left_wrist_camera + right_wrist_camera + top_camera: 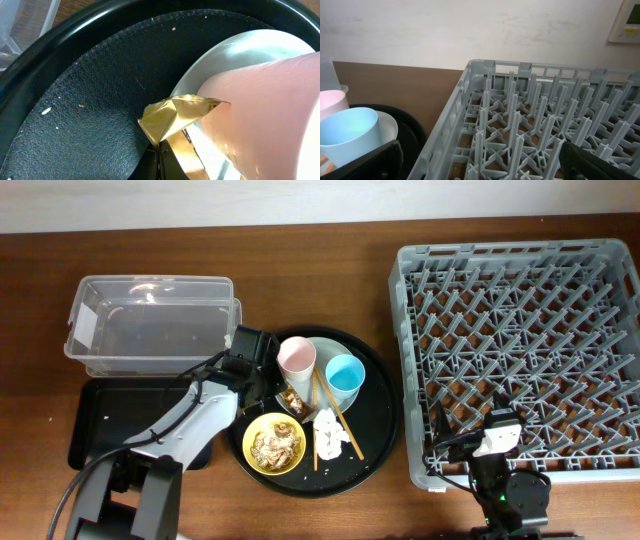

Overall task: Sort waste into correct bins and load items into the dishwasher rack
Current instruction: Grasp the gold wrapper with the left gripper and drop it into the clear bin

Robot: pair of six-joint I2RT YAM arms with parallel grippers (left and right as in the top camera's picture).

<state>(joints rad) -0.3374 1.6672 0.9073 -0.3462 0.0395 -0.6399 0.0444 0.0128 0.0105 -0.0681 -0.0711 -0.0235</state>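
At the far left we see the clear plastic rectangular tub [150, 282] at the back of the dark wooden desk [320, 250]. The shallow black rectangular tray [95, 425] lies just in front of it, their long edges meeting. The left arm crosses that tray's right end and reaches over the rim of the large round black tray [388, 430]. The left pincer [158, 162] is closed to a thin seam, and the lower corner of the brown-gold snack wrapper [175, 116] is pinched at its tips. The wrapper presses against the small pink cup [265, 100], which stands on the pale grey-green round plate [235, 50]. Nearer the front edge, the yellow bowl [274, 444] holds brownish food scraps [276, 442]. To its right is the crumpled white paper napkin [328, 435], with the thin wooden chopsticks [336, 412] slanting past it. The small blue cup [345, 373] also stands on the plate, right of the pink one. A narrow strip of desk separates the round tray from the large light-grey plastic dishwasher rack [520, 350], and broader wood shows behind the round tray. The right pincer [497, 432] hangs over the rack's near left corner, spread wide and holding nothing. A pale wall [470, 30] rises behind the desk.
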